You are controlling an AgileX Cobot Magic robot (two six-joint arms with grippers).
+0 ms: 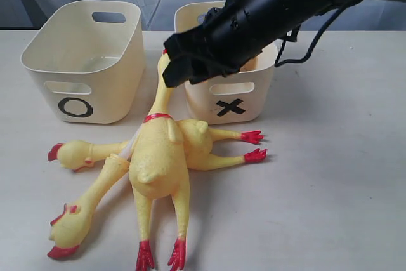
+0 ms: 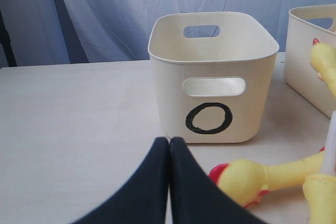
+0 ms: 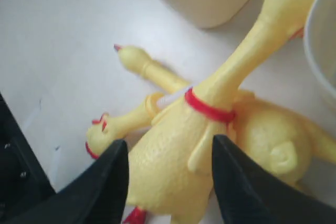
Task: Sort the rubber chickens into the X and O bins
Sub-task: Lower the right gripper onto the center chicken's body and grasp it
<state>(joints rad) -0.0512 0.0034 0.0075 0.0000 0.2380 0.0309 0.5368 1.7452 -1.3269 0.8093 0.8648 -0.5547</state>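
Note:
Several yellow rubber chickens lie in a heap in front of the bins. The top chicken [image 1: 158,157] [image 3: 173,124] wears a red collar, and its long neck [image 1: 162,90] [image 3: 252,40] leans up against the X bin [image 1: 209,103] [image 3: 323,40]. My right gripper [image 1: 177,68] [image 3: 169,142] hovers open over this chicken, its jaws partway apart and touching nothing. The chicken's head is hidden behind the gripper in the exterior view. The O bin [image 1: 82,61] [image 2: 168,93] stands to the left and looks empty. My left gripper [image 2: 169,140] is shut on nothing, well above the table in front of the O bin.
One chicken head [image 1: 70,155] [image 2: 247,177] lies left of the heap near the O bin. Another head [image 1: 66,233] points to the front left. Red feet [image 1: 254,146] stick out to the right below the X bin. A grey curtain hangs behind the table.

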